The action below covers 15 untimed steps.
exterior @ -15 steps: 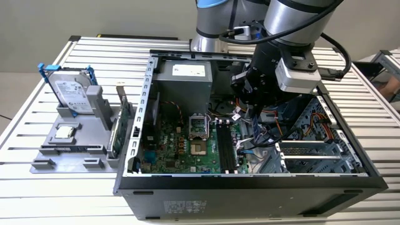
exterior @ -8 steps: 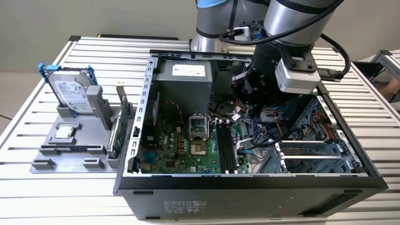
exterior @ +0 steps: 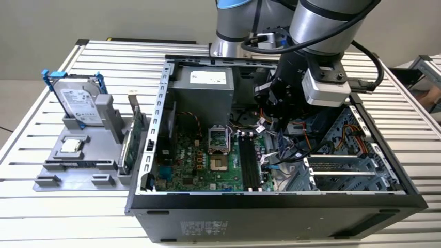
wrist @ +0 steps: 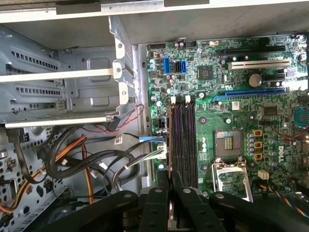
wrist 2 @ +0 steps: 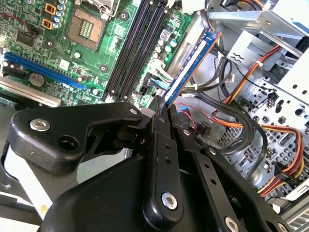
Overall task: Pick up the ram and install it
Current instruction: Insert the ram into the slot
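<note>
My gripper (wrist 2: 161, 104) is down inside the open computer case (exterior: 276, 199), and its black fingers are shut on one end of the ram (wrist 2: 190, 65). The ram is a thin blue stick with a white label and an orange edge. In the first wrist view the ram (wrist: 169, 140) appears edge-on, running along the outermost of the long black slots (wrist: 184, 140), on the side toward the cables. Whether it touches a slot I cannot tell. In the exterior view the gripper (exterior: 272, 111) hangs over the loose cables to the right of the slots (exterior: 249, 163) of the green motherboard (exterior: 196, 160).
Loose cables (exterior: 289, 150) and a metal drive cage (exterior: 344, 165) crowd the exterior view's right of the slots. The CPU socket (exterior: 219, 139) and power supply (exterior: 203, 85) lie nearby. Outside the case, a grey holder (exterior: 76, 155) carries a hard drive (exterior: 76, 98) and a green card (exterior: 134, 132).
</note>
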### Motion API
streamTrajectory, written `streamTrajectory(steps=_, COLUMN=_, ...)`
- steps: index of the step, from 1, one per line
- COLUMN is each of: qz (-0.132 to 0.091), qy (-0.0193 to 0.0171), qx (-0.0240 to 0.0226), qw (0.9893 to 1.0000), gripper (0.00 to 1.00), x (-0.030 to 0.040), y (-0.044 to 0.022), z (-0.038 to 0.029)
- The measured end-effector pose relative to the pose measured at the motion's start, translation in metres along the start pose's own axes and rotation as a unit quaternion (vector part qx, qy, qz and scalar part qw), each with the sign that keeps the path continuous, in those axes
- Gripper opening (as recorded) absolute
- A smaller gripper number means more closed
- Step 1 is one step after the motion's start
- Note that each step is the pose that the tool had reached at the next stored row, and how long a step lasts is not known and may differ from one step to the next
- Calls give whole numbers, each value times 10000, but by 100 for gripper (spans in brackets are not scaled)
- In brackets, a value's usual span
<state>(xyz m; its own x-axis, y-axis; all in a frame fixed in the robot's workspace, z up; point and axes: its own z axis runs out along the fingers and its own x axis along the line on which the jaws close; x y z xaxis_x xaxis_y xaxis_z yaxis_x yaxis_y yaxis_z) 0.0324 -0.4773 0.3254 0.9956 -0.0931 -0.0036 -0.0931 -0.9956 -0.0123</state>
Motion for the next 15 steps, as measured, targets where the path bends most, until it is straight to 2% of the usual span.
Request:
streamTrajectory(steps=8, qz=-39, qy=-1, qx=8, qw=10000, gripper=0, x=-1, y=1, z=11)
streamTrajectory(steps=15, qz=-76, qy=-1, qx=7, qw=10000, gripper=0, x=-7, y=2, z=70)
